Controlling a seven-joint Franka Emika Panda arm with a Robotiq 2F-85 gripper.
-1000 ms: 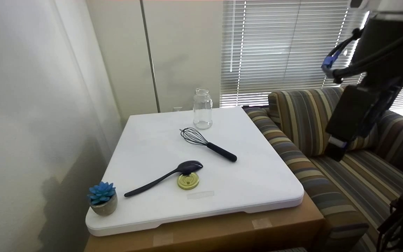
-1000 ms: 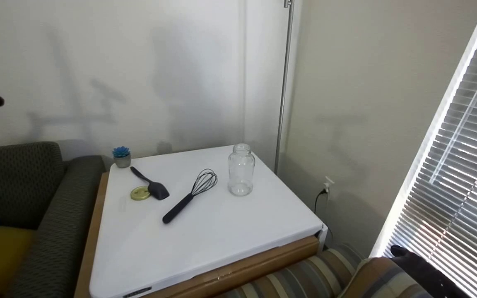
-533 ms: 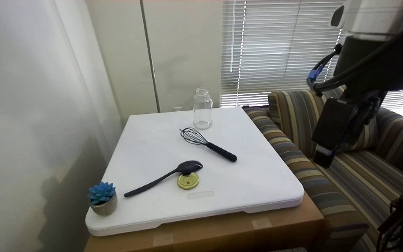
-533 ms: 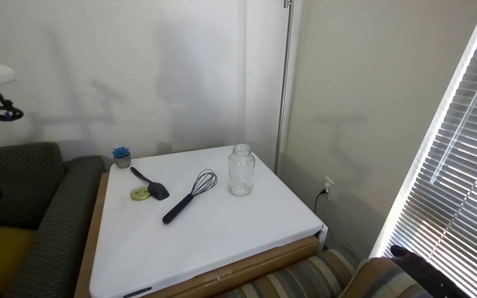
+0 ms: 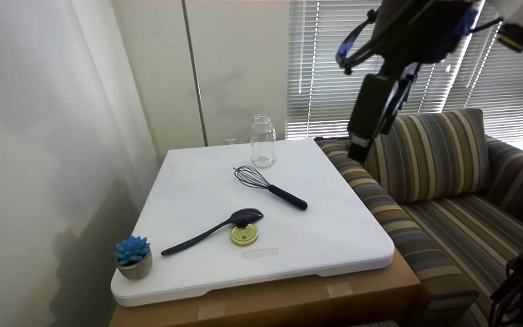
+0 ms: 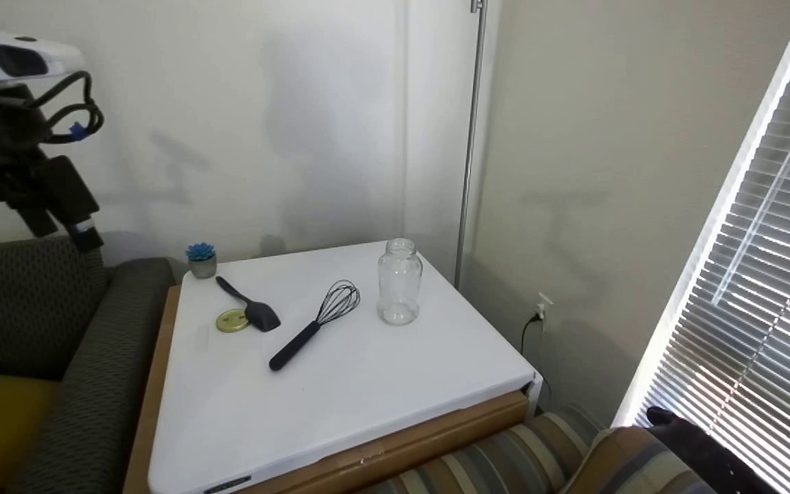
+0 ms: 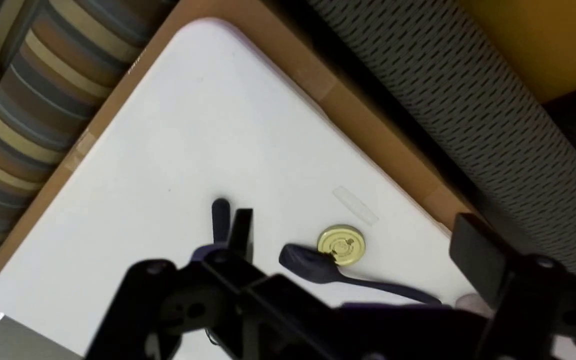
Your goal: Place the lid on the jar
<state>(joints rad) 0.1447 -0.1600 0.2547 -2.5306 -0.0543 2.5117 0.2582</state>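
The yellow-gold lid (image 5: 244, 235) lies flat on the white table, against the bowl of the black spoon (image 5: 245, 217); it also shows in an exterior view (image 6: 232, 320) and in the wrist view (image 7: 342, 245). The clear glass jar (image 5: 263, 143) stands upright and open near the table's far end; it also shows in an exterior view (image 6: 399, 285). In the wrist view the jar does not show. My gripper (image 7: 355, 227) is open and empty, its fingers wide apart, high above the table. In an exterior view the gripper (image 6: 64, 232) hangs left of the table.
A black whisk (image 5: 270, 187) lies between lid and jar. A potted blue succulent (image 5: 133, 258) stands at a table corner. The white table (image 5: 334, 236) rests on a cardboard box (image 5: 307, 295). A striped sofa (image 5: 379, 213) and a grey sofa (image 6: 86, 384) flank the table; walls stand behind.
In an exterior view my gripper has moved left and up, toward the table; in an exterior view it has come in from the left edge. Lid, jar, spoon and whisk have not moved.
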